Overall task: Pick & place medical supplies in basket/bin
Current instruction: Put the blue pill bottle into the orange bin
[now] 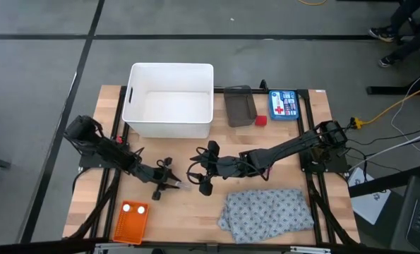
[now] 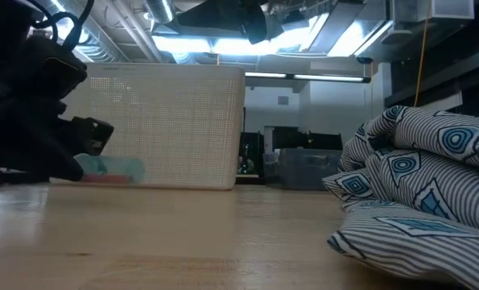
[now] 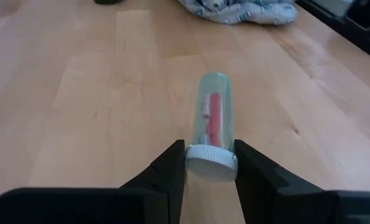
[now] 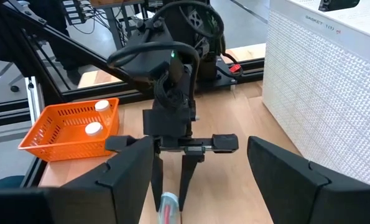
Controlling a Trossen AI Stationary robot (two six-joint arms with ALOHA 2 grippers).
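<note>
A clear tube with a white cap (image 3: 214, 118) and a red piece inside is held just above the wood between my two grippers. My left gripper (image 3: 209, 150) is shut on its cap end, left of the table's middle (image 1: 173, 182). My right gripper (image 1: 201, 169) faces it from the right, open wide (image 4: 202, 149), touching nothing. The orange basket (image 1: 130, 221) sits at the near left edge with two white round pieces in it (image 4: 73, 127). The grey dotted cloth (image 1: 270, 210) lies crumpled at the near right. A red block (image 1: 260, 120) rests by a dark tray. My left gripper pinches the tube's white cap (image 3: 211, 165) between its two fingers (image 3: 171, 169), one on each side. The fingers slant down from the table's left and lie along the tube. The tube points away from them toward the right, level, just above the table top.
The white tub (image 1: 171, 100) stands at the far edge, left of a dark tray (image 1: 239, 106) and a blue box (image 1: 284, 104). Bare wood lies between the grippers and the near edge. In the low view the tub (image 2: 167, 125) fills the background and the cloth (image 2: 416, 193) bulks up on the right.
</note>
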